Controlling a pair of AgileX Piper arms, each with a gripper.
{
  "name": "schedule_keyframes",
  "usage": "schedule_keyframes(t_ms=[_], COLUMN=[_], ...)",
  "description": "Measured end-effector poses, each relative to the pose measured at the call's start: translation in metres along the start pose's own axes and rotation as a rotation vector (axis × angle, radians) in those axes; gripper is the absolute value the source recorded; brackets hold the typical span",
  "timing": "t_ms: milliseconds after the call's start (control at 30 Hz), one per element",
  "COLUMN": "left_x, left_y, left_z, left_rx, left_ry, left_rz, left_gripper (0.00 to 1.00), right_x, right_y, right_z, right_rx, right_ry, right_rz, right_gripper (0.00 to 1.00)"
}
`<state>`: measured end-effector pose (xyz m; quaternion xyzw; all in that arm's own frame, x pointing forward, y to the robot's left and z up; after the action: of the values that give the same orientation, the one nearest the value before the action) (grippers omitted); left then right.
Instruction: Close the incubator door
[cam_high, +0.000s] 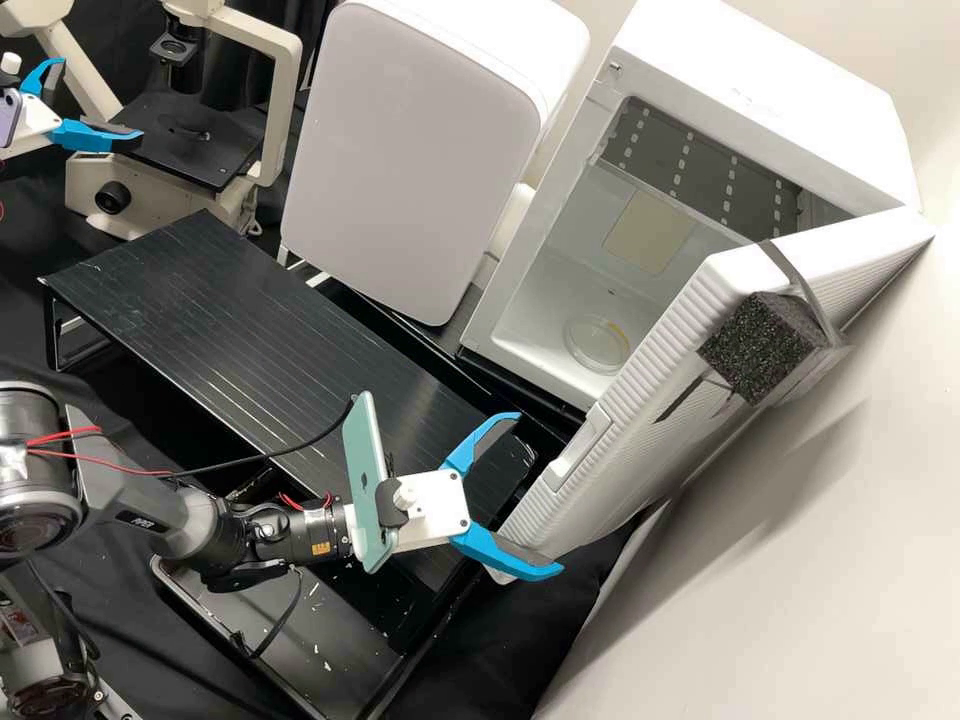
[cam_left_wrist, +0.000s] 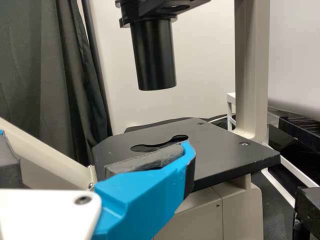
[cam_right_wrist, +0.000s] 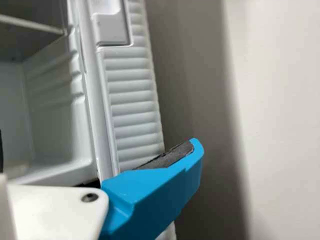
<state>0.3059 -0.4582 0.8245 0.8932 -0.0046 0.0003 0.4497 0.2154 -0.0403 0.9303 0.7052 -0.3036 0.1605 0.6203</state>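
Note:
The white incubator stands with its ribbed door swung wide, showing the inside. At the door's free lower corner is my right gripper, its fingers spread and the lower one overlapping the door's edge. From the right wrist, the door rises behind the blue finger of the right gripper, whose tip reaches past the door's outer side; contact I cannot tell. My left gripper is open at the upper left, beside the microscope; the left wrist view has this gripper before the microscope stage.
A clear round dish lies inside the incubator. A dark foam block is strapped to the door, near the wall. Left of the incubator stands a closed white appliance, with a black slatted platform in front of it.

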Motion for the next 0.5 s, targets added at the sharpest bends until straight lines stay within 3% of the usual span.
schedule_keyframes(t_ms=[100, 133, 300, 333, 433, 500], left_x=[0.0, 0.0, 0.0, 0.0, 0.0, 0.0], left_y=[0.0, 0.0, 0.0, 0.0, 0.0, 0.0], left_z=[0.0, 0.0, 0.0, 0.0, 0.0, 0.0], left_rx=[0.0, 0.0, 0.0, 0.0, 0.0, 0.0], left_ry=[0.0, 0.0, 0.0, 0.0, 0.0, 0.0], left_rz=[0.0, 0.0, 0.0, 0.0, 0.0, 0.0], left_gripper=[1.0, 1.0, 1.0, 1.0, 1.0, 1.0], right_x=[-0.002, -0.006, -0.024, -0.029, -0.046, -0.062], right_y=[0.003, 0.004, 0.002, 0.001, -0.002, 0.0], right_z=[-0.005, -0.007, -0.028, -0.036, -0.061, -0.082], right_rx=[0.058, 0.091, 0.171, 0.183, 0.173, 0.183], right_ry=[0.022, 0.03, 0.106, 0.145, 0.291, 0.429], right_rz=[0.005, -0.015, -0.111, -0.139, -0.219, -0.255], right_gripper=[1.0, 1.0, 1.0, 1.0, 1.0, 1.0])
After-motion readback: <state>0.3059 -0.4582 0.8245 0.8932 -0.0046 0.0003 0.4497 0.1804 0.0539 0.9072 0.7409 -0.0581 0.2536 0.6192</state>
